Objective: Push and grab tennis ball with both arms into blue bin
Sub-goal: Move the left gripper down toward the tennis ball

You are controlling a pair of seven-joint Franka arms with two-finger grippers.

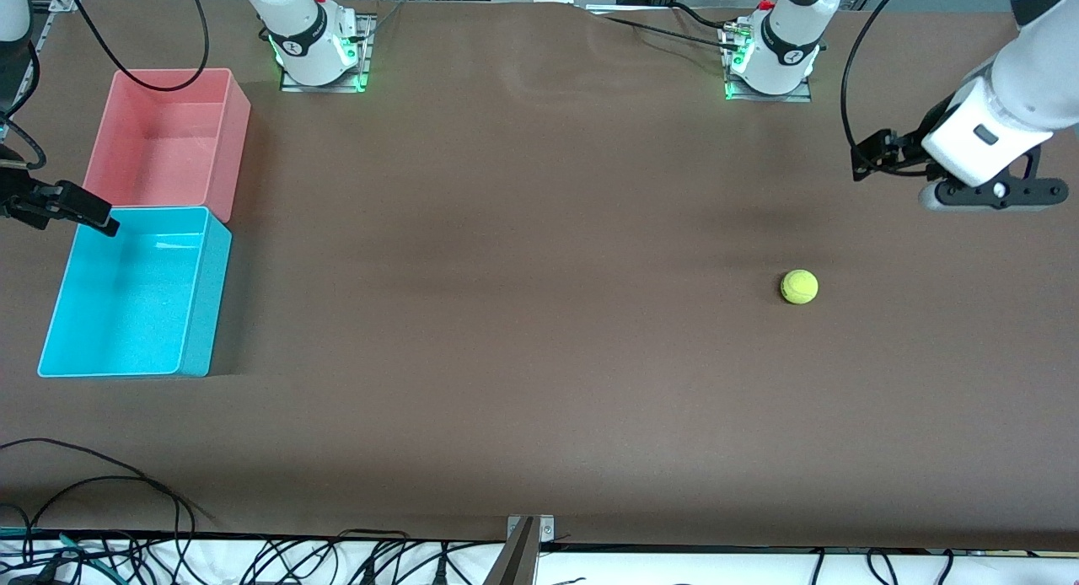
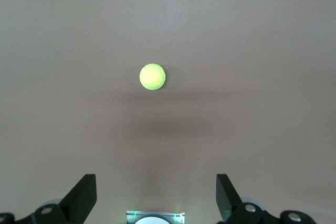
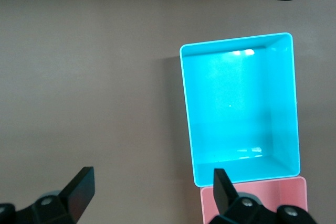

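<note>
Both arms white with black joint bands, black cables looped off them. Bases (image 1: 316, 45) glow green, red buttons on top. Black two-finger grippers.

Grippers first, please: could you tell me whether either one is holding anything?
Nothing is held. Both the left gripper and right gripper are open and empty; the tennis ball lies free on the table.
</note>
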